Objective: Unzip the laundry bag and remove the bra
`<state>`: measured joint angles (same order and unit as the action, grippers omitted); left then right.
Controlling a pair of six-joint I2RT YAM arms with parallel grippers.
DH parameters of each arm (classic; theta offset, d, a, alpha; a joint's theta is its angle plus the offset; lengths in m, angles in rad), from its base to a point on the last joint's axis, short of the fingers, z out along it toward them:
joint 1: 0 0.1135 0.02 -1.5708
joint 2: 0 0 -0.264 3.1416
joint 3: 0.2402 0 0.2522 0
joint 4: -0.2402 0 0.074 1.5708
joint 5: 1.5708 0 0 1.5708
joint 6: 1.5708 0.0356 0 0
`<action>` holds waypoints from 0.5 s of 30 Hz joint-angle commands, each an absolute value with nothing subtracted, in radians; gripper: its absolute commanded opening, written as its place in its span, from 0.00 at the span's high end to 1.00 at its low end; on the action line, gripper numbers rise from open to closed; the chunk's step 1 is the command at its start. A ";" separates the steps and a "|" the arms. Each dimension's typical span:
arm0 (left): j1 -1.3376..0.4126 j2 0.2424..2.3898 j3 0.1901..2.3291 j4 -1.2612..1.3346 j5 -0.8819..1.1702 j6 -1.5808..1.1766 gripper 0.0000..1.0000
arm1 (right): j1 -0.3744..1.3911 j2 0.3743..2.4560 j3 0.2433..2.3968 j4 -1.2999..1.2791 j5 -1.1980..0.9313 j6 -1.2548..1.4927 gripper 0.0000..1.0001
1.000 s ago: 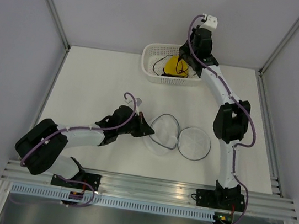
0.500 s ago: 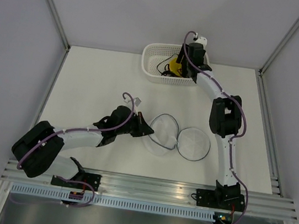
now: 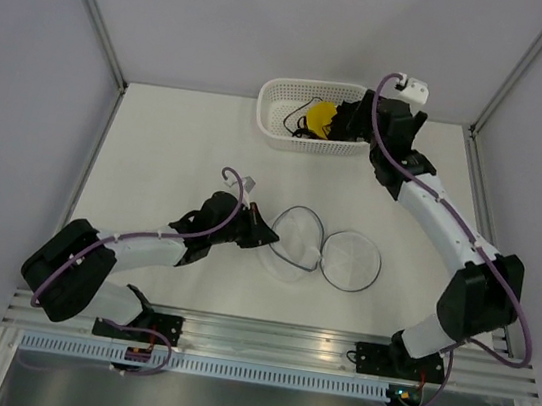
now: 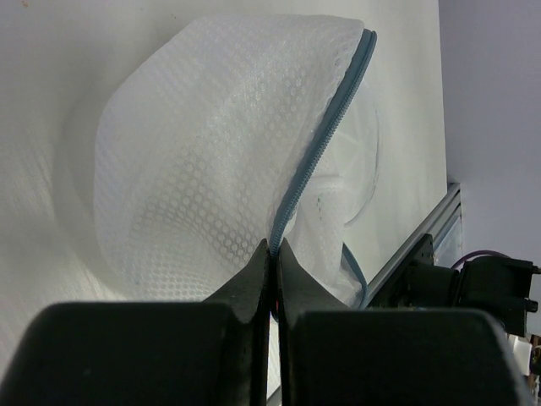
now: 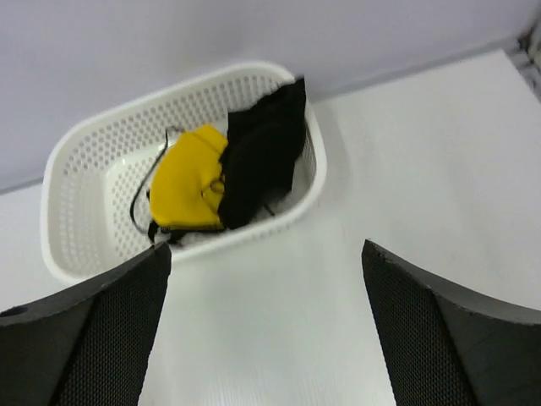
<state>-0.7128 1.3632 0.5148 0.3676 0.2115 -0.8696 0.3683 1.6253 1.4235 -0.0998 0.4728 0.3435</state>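
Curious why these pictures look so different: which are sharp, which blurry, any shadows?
Top view: evenly lit and sharp, barely any shadow by the white perforated plastic basket. Left wrist view: the round white translucent mesh pouch is crisp, the dark left end effector a soft silhouette. Right wrist view: slightly blurred overall, yellow and black bra included.
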 commanded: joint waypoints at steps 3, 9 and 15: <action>-0.710 1.348 0.548 0.370 0.190 -0.850 0.98 | 0.497 1.415 1.122 -0.360 0.751 0.596 0.02; -0.710 1.350 0.561 0.354 0.161 -0.853 0.98 | 0.587 1.182 0.821 -0.436 0.686 0.814 0.02; -0.710 1.295 0.517 0.350 0.088 -0.885 0.98 | 0.646 1.027 0.697 -0.512 0.701 0.951 0.02</action>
